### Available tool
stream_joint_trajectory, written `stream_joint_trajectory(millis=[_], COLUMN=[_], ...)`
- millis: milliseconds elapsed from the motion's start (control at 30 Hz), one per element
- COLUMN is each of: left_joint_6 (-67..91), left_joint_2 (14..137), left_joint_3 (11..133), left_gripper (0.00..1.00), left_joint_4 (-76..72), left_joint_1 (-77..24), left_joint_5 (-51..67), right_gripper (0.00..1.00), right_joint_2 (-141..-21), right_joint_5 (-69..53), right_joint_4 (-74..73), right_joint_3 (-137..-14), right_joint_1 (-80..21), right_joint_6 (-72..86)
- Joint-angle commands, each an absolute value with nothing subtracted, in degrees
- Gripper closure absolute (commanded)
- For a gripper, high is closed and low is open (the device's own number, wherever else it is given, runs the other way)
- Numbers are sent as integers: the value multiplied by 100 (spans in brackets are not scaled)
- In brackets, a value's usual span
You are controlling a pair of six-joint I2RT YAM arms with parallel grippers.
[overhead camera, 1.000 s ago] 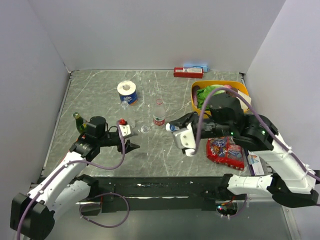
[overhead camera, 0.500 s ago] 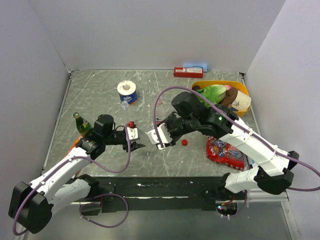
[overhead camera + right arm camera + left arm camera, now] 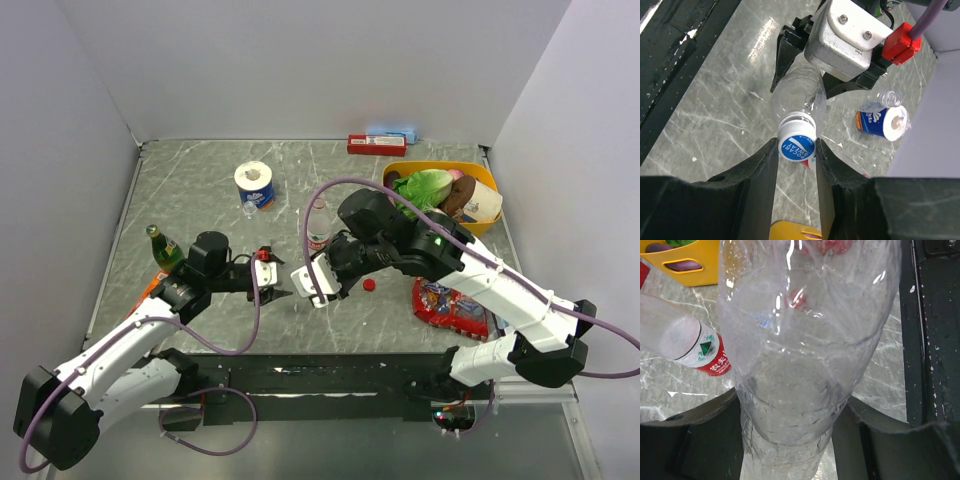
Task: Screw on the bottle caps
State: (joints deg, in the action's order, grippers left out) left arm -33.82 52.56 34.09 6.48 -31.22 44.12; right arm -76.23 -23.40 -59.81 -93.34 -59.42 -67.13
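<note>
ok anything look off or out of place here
A red cap lies loose on the table, apart from any bottle. The clear bottle in the left gripper looks creased and dented, while the right gripper pinches a blue cap at its neck. No spill shows.

The clear bottle [image 3: 798, 95] carries a blue cap [image 3: 796, 148] with white lettering; the loose cap [image 3: 369, 285] at centre of the top view is plain red. The bench [image 3: 200, 200] is grey with pale veins, the basket [image 3: 486, 177] at upper right yellow.
</note>
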Motion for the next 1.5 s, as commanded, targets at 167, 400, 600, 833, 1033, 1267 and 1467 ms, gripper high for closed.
stream_joint_trajectory(millis=[167, 400, 600, 833, 1033, 1267, 1467], left_joint_6=[-3060, -2303, -1951, -1608, -1565, -1038, -265], left_joint_2=[5036, 4869, 4746, 4579, 4570, 4553, 4456], left_joint_3=[3384, 3103, 2822, 2532, 2330, 1890, 1652], left_gripper=[99, 99, 99, 99, 99, 99, 99], left_joint_4=[-130, -1027, -1696, -2197, -2407, -3110, -3690], left_joint_1=[-3138, -3146, -3146, -3146, -3173, -3199, -3199], left_joint_5=[4553, 4228, 4061, 3735, 3384, 2980, 2768], right_gripper=[77, 77, 78, 78, 79, 79, 77], right_joint_2=[-7805, -8050, -8252, -8727, -9263, -9729, -9764], right_joint_5=[-2268, -2145, -2347, -2583, -2690, -2655, -2470], right_joint_4=[-6082, -5933, -5959, -6371, -6934, -7251, -7128], right_joint_3=[-9492, -9545, -9764, -10326, -10951, -11548, -11452], right_joint_1=[-6029, -5968, -5643, -5406, -5291, -5308, -5309], right_joint_6=[-6444, -5450, -4721, -3859, -3473, -2910, -2602])
